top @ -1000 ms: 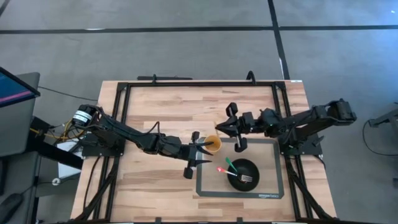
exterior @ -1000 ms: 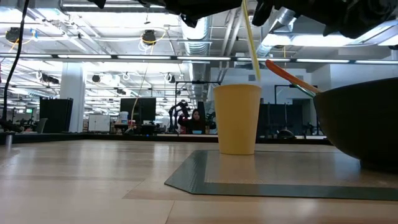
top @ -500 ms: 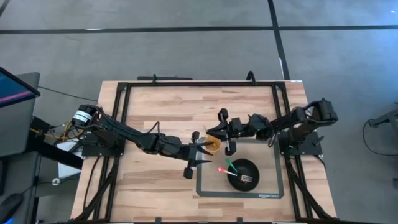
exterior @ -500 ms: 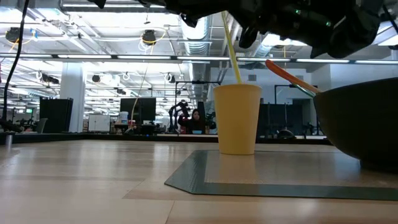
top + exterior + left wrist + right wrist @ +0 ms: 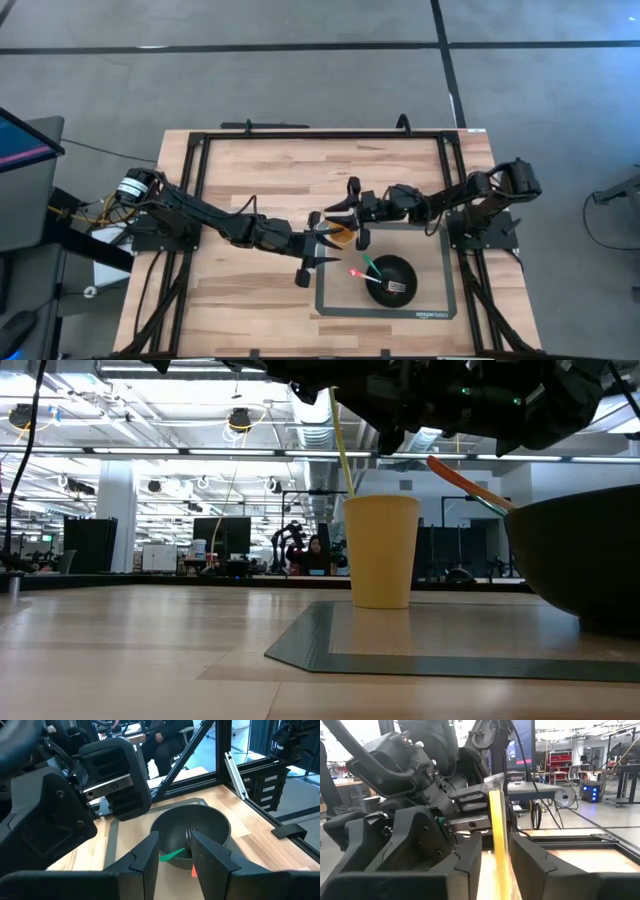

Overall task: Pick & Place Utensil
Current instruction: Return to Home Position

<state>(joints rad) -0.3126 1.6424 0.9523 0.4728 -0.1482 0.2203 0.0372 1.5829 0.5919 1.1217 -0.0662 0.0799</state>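
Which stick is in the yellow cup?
The yellow straw, tilted in the cup under the right gripper. The fork and green spoon lie in the black bowl; left gripper sits beside the cup.

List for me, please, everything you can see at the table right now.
table: 1, light wood, black-framed, under both arms
placemat: 1, dark grey, on the table's right side
bowl: 1, black, on the placemat
fork: 1, silver, in the bowl
spoon: 1, green handle, leaning out of the bowl
cup: 1, yellow, upright on the placemat, apart from the bowl
straw: 1, yellow, tilted in the cup, top at the right claw
person: 1, far behind the table
left claw: open, empty, next to the cup
right claw: above the cup, at the straw
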